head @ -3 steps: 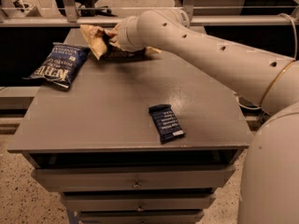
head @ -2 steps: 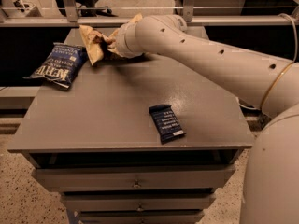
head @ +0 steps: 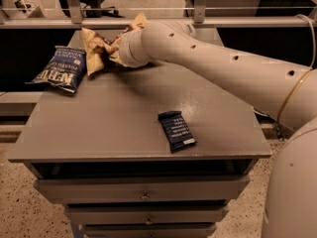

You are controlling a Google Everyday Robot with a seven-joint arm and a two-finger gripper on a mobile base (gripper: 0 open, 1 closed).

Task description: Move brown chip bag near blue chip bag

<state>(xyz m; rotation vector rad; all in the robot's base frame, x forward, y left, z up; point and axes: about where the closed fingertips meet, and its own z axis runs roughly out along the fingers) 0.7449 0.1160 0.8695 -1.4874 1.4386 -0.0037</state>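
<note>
The brown chip bag (head: 97, 47) is a crinkled tan bag at the far left of the grey table (head: 119, 123). My gripper (head: 110, 52) sits at the end of the white arm (head: 213, 68) and is opening to let go of the brown chip bag, which is bunched around it and hides the fingers. The blue chip bag (head: 60, 69) is navy with white lettering. It lies at the table's far left edge, just left of the brown bag, with the two touching.
A small flat dark blue bar wrapper (head: 176, 130) lies near the table's front right. The table has drawers below (head: 143, 195). A metal rail (head: 148, 21) runs behind the table. My arm spans the back right of the table.
My gripper has carried the brown chip bag leftward along the back of the table, closer to the blue chip bag. The blue bag and the bar wrapper have not moved.
</note>
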